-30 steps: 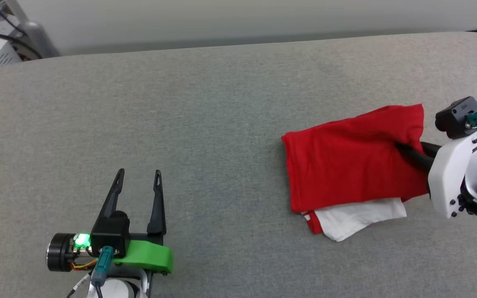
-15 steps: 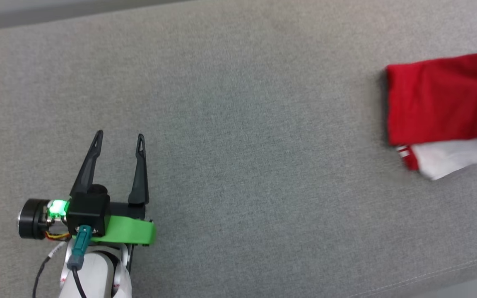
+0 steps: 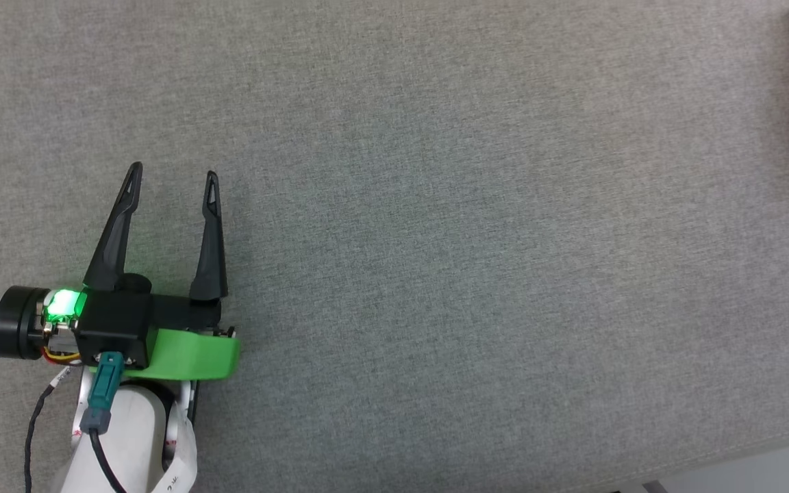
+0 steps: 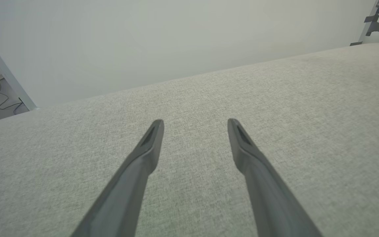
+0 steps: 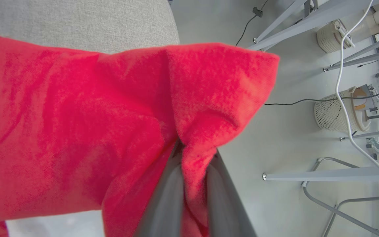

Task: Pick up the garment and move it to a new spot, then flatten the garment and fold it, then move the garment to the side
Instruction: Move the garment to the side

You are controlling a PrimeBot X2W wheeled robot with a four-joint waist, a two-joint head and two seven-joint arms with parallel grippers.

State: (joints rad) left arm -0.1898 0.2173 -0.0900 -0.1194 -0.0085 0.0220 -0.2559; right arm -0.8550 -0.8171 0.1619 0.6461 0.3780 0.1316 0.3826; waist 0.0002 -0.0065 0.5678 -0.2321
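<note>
Red garment (image 5: pixel 77 115): a bunched fold is pinched between the pressed-together fingers of my right gripper (image 5: pixel 194 158), at the far right edge of the grey surface (image 3: pixel 435 205). I judge the move aside to be in hand, with only the release left. My left gripper (image 3: pixel 173 171) is spread and empty over bare surface; the contents of the two mesh baskets (image 5: pixel 337 113) on the floor are unclear.

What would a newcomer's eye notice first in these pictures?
The bright red garment, pinched in the shut right gripper, stands out in the right wrist view. In the head view, the left gripper stands open at the lower left above a grey padded surface, with a red strip of the garment at the right edge.
</note>
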